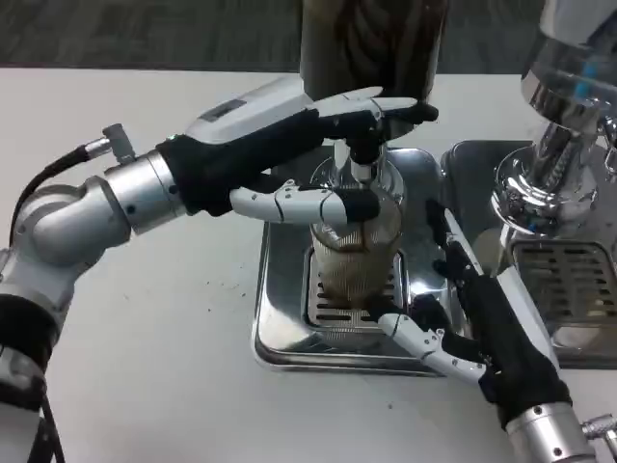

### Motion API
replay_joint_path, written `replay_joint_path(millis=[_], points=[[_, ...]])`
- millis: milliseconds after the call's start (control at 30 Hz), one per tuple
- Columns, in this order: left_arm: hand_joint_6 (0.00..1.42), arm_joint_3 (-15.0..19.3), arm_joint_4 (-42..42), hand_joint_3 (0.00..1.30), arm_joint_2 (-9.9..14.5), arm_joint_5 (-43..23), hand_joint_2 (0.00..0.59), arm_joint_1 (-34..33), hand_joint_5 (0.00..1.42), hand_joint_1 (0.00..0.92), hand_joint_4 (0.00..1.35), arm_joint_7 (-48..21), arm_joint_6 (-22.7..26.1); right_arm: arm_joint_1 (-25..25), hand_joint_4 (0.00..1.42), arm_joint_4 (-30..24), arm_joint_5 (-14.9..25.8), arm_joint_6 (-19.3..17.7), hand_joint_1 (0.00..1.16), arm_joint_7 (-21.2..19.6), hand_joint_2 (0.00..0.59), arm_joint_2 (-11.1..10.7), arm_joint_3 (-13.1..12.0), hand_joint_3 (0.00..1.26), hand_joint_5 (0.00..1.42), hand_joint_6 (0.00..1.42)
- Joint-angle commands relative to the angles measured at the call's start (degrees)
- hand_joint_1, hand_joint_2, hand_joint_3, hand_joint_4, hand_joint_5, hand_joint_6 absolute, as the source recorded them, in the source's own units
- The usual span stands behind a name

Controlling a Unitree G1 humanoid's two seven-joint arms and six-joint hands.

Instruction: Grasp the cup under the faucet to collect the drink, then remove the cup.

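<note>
Cup [353, 253] at frame centre on the drip tray [280, 328] under the faucet [362, 154] (second tray [564, 265] at right).

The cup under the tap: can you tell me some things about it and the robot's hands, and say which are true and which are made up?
1. The cup stands on a metal tray. True.
2. The cup lies tipped on its side. False: it stands upright on the tray's grate.
3. The left hand reaches to the tap above the cup. True.
4. The right hand is lifting the cup high. False: it is low beside the cup, which sits on the tray.
5. The table is black. False: it is white.
</note>
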Motion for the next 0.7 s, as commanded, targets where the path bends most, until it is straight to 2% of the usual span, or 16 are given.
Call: replay_joint_path(millis=[33, 700], points=[[0.0, -1.5, 0.6, 0.14, 0.5, 2.8, 0.14, 2.4, 0.03, 0.0, 0.02, -1.6, 1.1, -2.0, 0.0, 2.1, 1.2, 0.3, 0.62, 0.2, 0.225, 0.5, -0.7, 0.0, 0.0, 0.08], [0.0, -1.2, 0.1, 0.14, 0.9, 2.8, 0.14, 3.1, 0.03, 0.0, 0.03, -1.0, 1.3, -7.8, 0.0, 7.7, 2.8, -0.1, 0.6, 1.4, 0.232, 1.0, -1.0, 0.0, 0.0, 0.08]])
